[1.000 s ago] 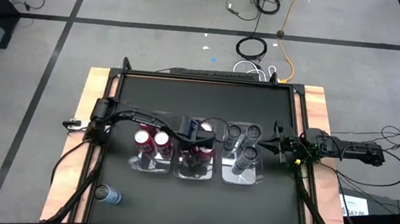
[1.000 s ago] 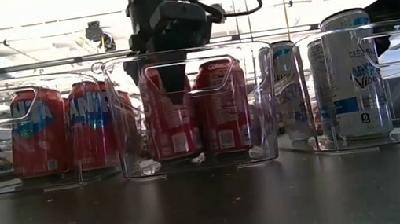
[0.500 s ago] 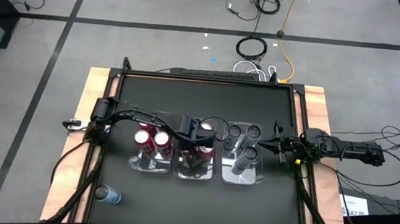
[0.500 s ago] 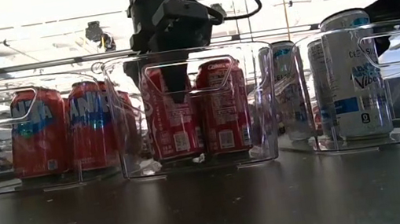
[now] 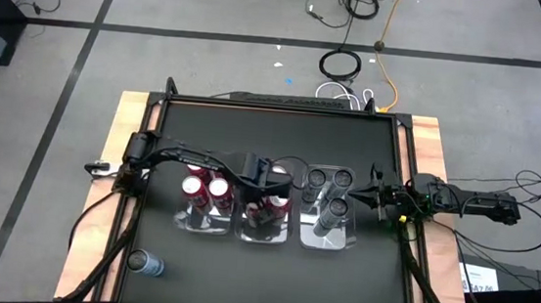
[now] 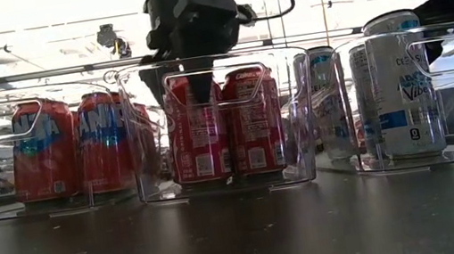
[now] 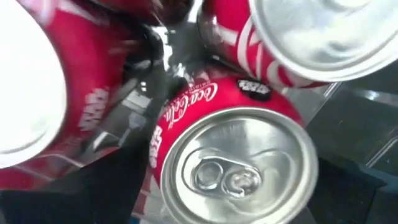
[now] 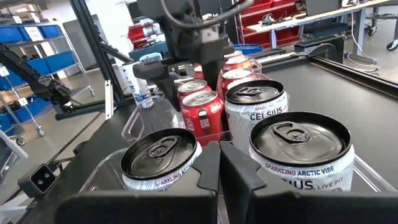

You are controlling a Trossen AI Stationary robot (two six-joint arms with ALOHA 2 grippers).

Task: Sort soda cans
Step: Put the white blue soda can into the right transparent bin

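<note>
Hanging left gripper (image 5: 266, 183): down inside the middle bin (image 5: 263, 232), pressed close among upright red cans (image 6: 197, 140); spread, not clamped.
Nearest can (image 7: 233, 165): red cola can, upright, touching its neighbours.
Right gripper (image 5: 373, 193): closed on nothing, waiting at 3 o'clock of the right bin (image 5: 341, 242) of silver cans (image 5: 332, 208).
Stray can (image 5: 146, 263): grey-blue, alone at 7 o'clock on the table, well apart from the bins, not yet sorted.
Risk, tipping: likely if lifted out at a slant, dragging a neighbour over.
Risk, bin shift: probably from catching the clear wall on the way up.
Risk, mis-sort: possible if the stray lands with the reds in the left bin (image 5: 188, 225).
</note>
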